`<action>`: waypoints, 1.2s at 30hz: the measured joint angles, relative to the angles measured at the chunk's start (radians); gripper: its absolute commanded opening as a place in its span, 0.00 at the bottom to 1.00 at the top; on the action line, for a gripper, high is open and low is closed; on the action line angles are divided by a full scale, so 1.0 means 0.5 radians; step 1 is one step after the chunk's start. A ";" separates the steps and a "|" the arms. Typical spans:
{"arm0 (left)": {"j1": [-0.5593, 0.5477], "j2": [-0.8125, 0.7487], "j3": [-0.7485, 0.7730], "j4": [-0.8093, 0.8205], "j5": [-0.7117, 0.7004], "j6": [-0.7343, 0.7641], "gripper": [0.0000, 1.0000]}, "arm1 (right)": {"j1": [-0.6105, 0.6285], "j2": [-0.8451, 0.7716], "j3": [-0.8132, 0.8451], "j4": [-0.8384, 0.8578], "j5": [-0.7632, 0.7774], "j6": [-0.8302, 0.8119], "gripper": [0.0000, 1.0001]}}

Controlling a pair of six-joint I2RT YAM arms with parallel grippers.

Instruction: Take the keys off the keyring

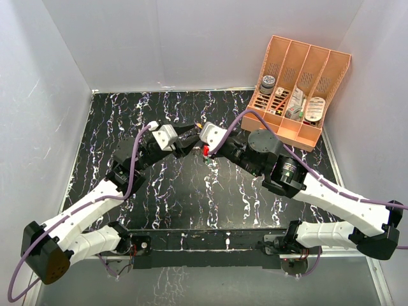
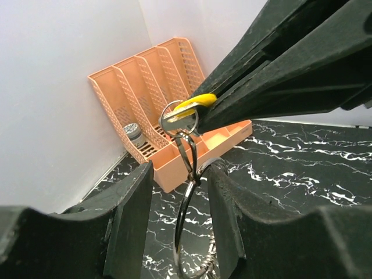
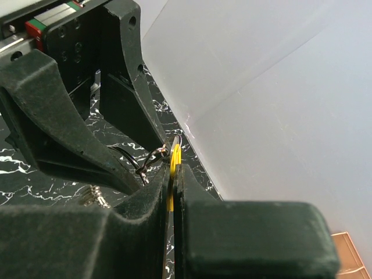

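My right gripper [image 3: 176, 168] is shut on a yellow key [image 3: 172, 160], whose head pokes out above the pads. In the left wrist view that key [image 2: 195, 104] hangs from a small silver loop, with the larger silver keyring [image 2: 181, 226] linked below it. The keyring sits edge-on between my left gripper's fingers [image 2: 131, 215]. Its top rests against the right-hand finger, and a gap shows to the left-hand one. In the top view the left gripper [image 1: 185, 137] and right gripper [image 1: 199, 135] meet tip to tip above the middle of the table.
An orange slotted organizer [image 1: 299, 83] with small items stands at the back right corner, also seen in the left wrist view [image 2: 151, 87]. White walls close the table on three sides. A small red piece [image 1: 206, 151] shows just under the grippers.
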 measured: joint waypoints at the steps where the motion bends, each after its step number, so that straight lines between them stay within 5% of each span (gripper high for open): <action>1: 0.002 -0.002 0.000 0.014 0.020 -0.011 0.41 | 0.000 0.000 -0.001 0.004 0.001 0.000 0.00; 29: 0.002 -0.053 -0.074 0.234 0.095 -0.137 0.31 | 0.000 0.001 -0.019 0.052 0.002 -0.001 0.00; 36: 0.008 -0.037 -0.082 0.291 0.092 -0.161 0.14 | 0.000 0.001 -0.019 0.053 0.002 -0.001 0.00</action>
